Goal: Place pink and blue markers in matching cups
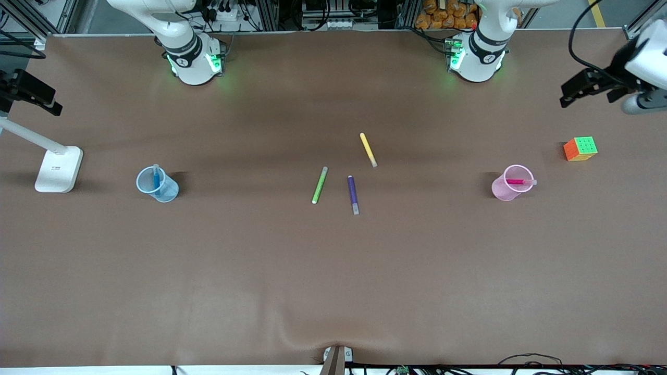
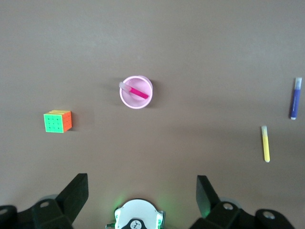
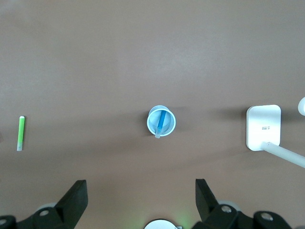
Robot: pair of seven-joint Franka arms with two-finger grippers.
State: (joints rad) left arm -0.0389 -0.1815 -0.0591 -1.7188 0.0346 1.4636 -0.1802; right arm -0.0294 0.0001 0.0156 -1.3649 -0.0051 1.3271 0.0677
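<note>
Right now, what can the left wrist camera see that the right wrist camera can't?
Only the left wrist view shows the pink cup with the pink marker in it, the colourful cube, the yellow marker and the purple marker. Only the right wrist view shows the blue cup holding the blue marker, the green marker and the white lamp base. Both show brown table and open fingers.

Robotics lab, tabletop manipulation cell. Evidence: two white arm bases (image 1: 194, 62) (image 1: 477, 60) with green status lights, fixed at table edge; brown mat (image 1: 333, 271) covering whole work surface; aluminium framing and cable bundles (image 1: 234, 13) along same edge; cables also at edge nearest front camera; white stand base (image 1: 59, 169) on mat toward right arm's end
</note>
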